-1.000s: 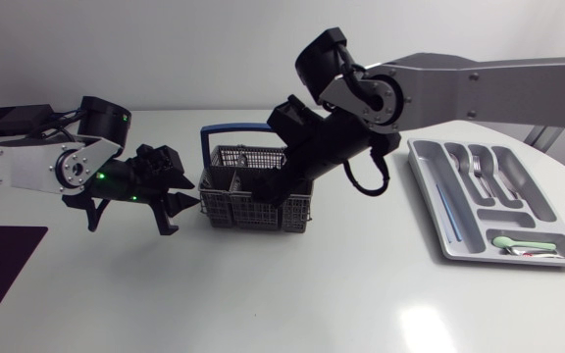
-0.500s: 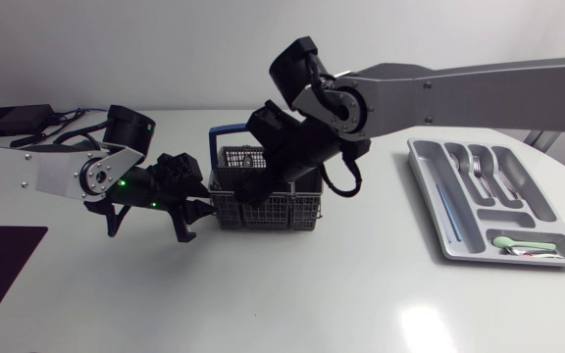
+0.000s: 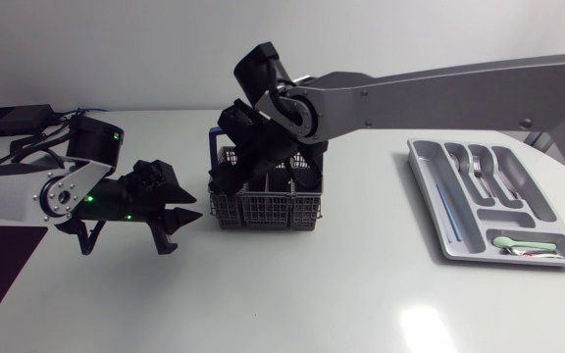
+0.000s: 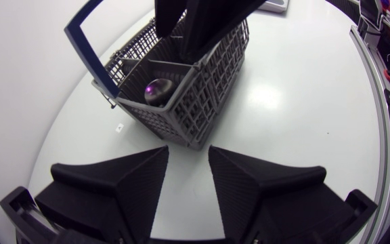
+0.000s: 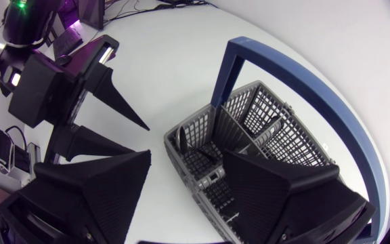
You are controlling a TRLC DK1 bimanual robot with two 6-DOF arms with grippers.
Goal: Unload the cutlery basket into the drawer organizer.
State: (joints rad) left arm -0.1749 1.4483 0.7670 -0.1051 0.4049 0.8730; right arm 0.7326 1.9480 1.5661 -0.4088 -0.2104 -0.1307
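1. Grey all over, the cutlery basket (image 3: 263, 208) has walls of fine square mesh and a blue hoop handle (image 5: 223, 74).
2. Inside the basket, a spoon bowl (image 4: 158, 88) shows as dark metal with a violet glint.
3. The right gripper (image 5: 187, 163), at the basket, is matte black. Its arm (image 3: 439, 88) is silver-grey with black joints.
4. Left of the basket, the left gripper (image 4: 188, 152) is matte black too, and a green light (image 3: 89, 201) glows on its arm.
5. Right of the basket, the drawer organizer (image 3: 459, 250) is pale grey. It holds silver forks and spoons (image 3: 479, 165), a mint-green spoon (image 3: 506, 242) and a thin blue strip (image 3: 445, 211).
6. Under the basket, the table (image 3: 312, 294) is glossy white.
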